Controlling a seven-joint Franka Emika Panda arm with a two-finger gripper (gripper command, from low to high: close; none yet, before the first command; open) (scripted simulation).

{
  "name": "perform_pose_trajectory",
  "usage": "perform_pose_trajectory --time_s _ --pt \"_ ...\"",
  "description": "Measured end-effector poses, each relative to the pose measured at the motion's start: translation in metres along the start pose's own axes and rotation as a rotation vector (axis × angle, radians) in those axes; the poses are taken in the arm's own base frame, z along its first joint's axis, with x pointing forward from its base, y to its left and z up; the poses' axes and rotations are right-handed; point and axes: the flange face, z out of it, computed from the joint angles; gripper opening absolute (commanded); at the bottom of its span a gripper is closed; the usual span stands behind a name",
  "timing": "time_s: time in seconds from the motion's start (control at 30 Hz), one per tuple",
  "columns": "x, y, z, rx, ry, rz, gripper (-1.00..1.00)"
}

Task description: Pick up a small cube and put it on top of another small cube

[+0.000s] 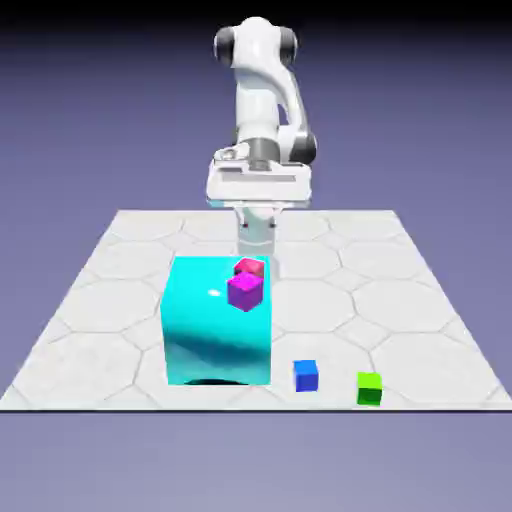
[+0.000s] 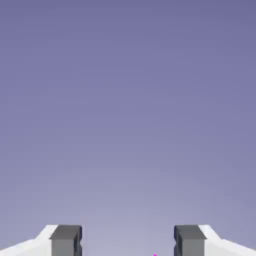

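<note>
A: Biggest thing on the table (image 1: 90, 330)?
B: The cyan block (image 1: 218, 325), a magenta cube (image 1: 245, 291) and a red cube (image 1: 250, 267) at its top.
A: The blue cube (image 1: 306, 375)?
B: On the table just right of the block, near the green cube (image 1: 369, 388).
A: Gripper (image 2: 128, 242)?
B: Fingers (image 2: 65, 240) spread apart, holding nothing.

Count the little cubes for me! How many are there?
4: a blue cube and a green cube on the table, a magenta cube and a pink-red cube atop the big cyan block. More may hide behind the block.

No text, label, number or sign can be read on anything here.
</note>
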Motion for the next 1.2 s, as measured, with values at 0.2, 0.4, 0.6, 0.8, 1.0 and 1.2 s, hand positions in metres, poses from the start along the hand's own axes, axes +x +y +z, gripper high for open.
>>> perform_pose_trajectory --time_s 0.2,0.4,0.6,0.8,1.0,1.2 --pt "0.001 -0.027 0.061 -0.179 -0.187 -0.018 0.00" --pt "-0.010 -0.046 0.125 -0.356 -0.373 -0.032 0.00" --pt "-0.030 -0.055 0.187 -0.533 -0.555 -0.040 0.00" --pt "-0.057 -0.056 0.245 -0.707 -0.735 -0.044 0.00" --pt "-0.089 -0.049 0.296 -0.877 -0.913 -0.046 0.00" --pt "-0.122 -0.034 0.339 -1.043 -1.090 -0.046 0.00"
